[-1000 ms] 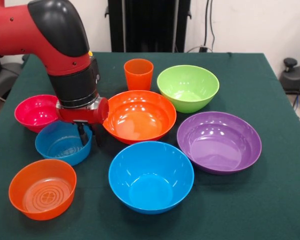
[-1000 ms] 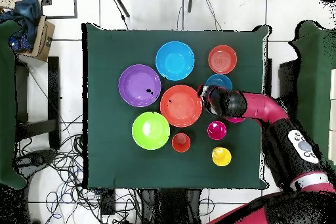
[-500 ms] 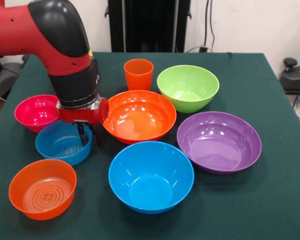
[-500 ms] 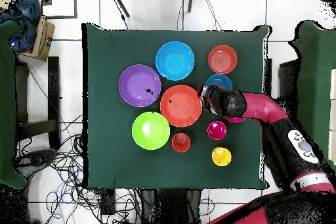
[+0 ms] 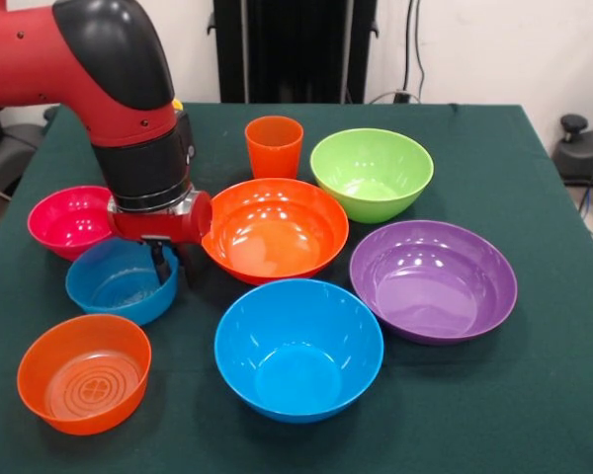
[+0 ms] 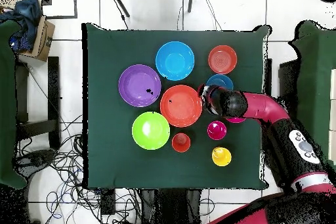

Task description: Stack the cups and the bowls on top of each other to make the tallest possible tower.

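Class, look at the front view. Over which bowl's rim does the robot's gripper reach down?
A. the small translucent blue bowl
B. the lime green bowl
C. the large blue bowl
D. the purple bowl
A. The gripper hangs at the right-hand rim of the small translucent blue bowl, a dark finger dipping inside it, just left of the large orange bowl.

the gripper point(image 5: 168, 265) hangs at the rim of the small blue bowl point(image 5: 119, 282), hemmed in by the large orange bowl point(image 5: 275, 229) on one side and the pink bowl point(image 5: 69, 219) behind the arm. the small orange bowl point(image 5: 83, 372), big blue bowl point(image 5: 298, 348) and purple bowl point(image 5: 433, 279) crowd the near half of the green table point(image 5: 534, 395). bare cloth lies open along the near edge and beyond the purple bowl; the orange cup point(image 5: 274, 146) and lime bowl point(image 5: 372, 173) close the far side.
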`<state>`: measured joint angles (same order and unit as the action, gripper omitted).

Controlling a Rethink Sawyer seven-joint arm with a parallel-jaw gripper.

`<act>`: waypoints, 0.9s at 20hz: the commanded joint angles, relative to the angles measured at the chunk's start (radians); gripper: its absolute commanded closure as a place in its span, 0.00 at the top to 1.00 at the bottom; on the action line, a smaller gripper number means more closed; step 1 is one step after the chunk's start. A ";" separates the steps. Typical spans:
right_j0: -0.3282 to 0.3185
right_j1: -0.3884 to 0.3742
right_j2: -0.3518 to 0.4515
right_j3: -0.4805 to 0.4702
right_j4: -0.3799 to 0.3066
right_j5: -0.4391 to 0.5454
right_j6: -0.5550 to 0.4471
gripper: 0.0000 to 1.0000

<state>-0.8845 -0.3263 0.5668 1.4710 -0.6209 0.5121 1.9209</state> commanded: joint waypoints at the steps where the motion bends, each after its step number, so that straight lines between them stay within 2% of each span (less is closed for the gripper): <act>1: 0.003 -0.010 0.002 0.035 -0.024 0.150 -0.208 0.00; 18: -0.013 -0.056 0.038 0.057 0.010 0.195 -0.193 0.00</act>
<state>-0.9027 -0.3887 0.5777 1.4743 -0.6174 0.5790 1.9209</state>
